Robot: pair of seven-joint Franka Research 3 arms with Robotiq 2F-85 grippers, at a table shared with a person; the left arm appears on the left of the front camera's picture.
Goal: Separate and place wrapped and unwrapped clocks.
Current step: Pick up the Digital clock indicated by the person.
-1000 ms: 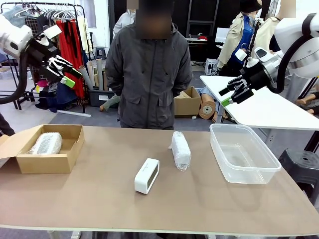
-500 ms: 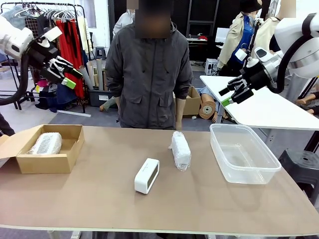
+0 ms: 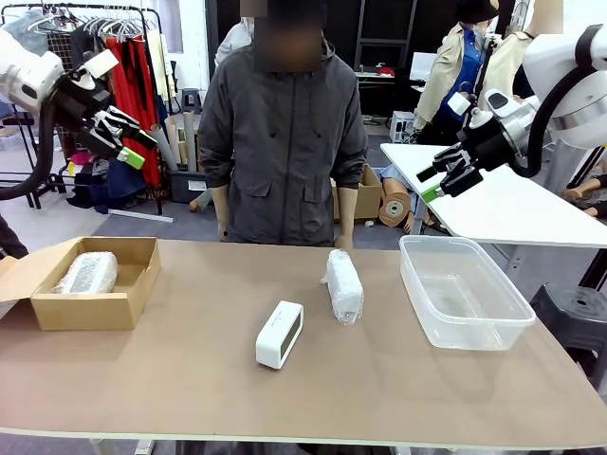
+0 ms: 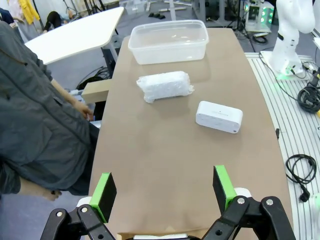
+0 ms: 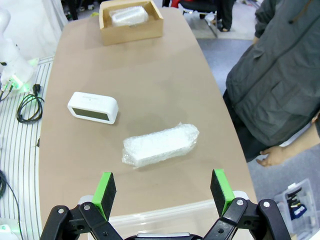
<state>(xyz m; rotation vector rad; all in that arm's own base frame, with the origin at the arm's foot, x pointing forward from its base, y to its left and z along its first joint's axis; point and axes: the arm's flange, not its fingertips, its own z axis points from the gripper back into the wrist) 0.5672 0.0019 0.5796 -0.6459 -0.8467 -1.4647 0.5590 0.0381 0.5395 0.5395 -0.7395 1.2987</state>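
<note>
A bare white clock (image 3: 280, 334) (image 4: 219, 116) (image 5: 93, 107) stands near the middle of the brown table. Just right of it lies a clock wrapped in crinkly clear film (image 3: 343, 284) (image 4: 165, 85) (image 5: 160, 144). Another wrapped clock (image 3: 87, 273) (image 5: 129, 16) rests inside the cardboard box (image 3: 38, 308) (image 5: 131, 32) at the table's left end. My left gripper (image 3: 121, 136) (image 4: 164, 187) hangs open high above the box, holding nothing. Above the clear tub's side, my right gripper (image 3: 444, 176) (image 5: 164, 188) is also raised, open and holding nothing.
A large clear plastic tub (image 3: 462, 290) (image 4: 168, 41) stands on the table's right end. A person in a grey jacket (image 3: 283, 142) stands at the far edge, hands (image 3: 340, 243) hanging near the table. A white table (image 3: 503, 204) is behind on the right.
The person's arms have lowered toward the table's far edge. Both arms and the clocks stay as they were.
</note>
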